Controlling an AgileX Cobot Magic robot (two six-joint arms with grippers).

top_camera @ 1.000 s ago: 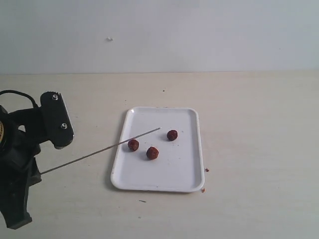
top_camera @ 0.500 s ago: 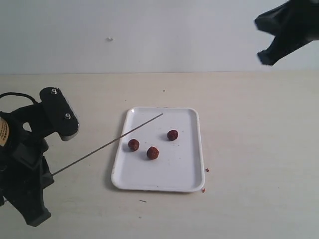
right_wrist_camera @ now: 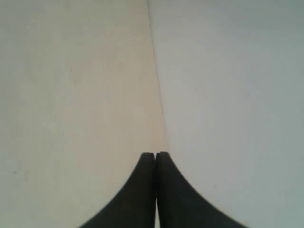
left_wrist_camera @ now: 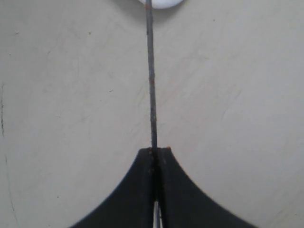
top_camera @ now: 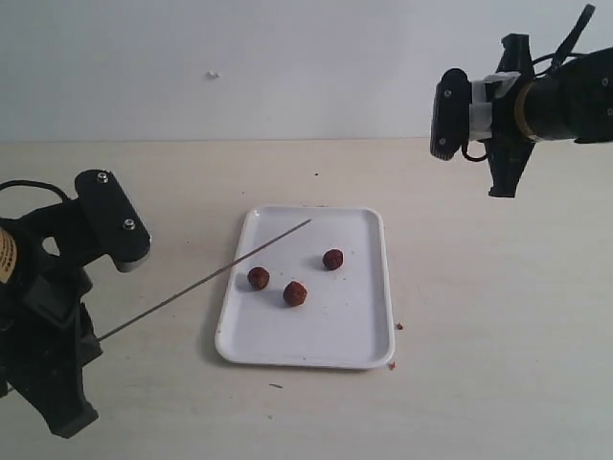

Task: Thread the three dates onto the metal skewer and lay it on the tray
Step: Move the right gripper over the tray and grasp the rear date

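Observation:
Three dark reddish dates (top_camera: 259, 278), (top_camera: 295, 293), (top_camera: 332, 259) lie loose on the white tray (top_camera: 340, 331) in the exterior view. The thin metal skewer (top_camera: 206, 280) slants up from the lower left, and its tip hangs over the middle of the tray's far edge, above the dates. My left gripper (left_wrist_camera: 155, 149) is shut on the skewer's (left_wrist_camera: 151, 85) near end, left of the tray (left_wrist_camera: 161, 2). My right gripper (right_wrist_camera: 155, 153) is shut on nothing. It hangs high at the far right (top_camera: 501, 188), well away from the tray.
Small reddish crumbs (top_camera: 397, 326) lie on the beige table by the tray's right front corner. A dark speck (top_camera: 275, 386) sits in front of the tray. A pale wall (top_camera: 287, 67) closes the table's far side.
The right arm has come into view at the upper right and dropped lower. The left gripper tilted the skewer's tip slightly higher a second ago and has since held still.

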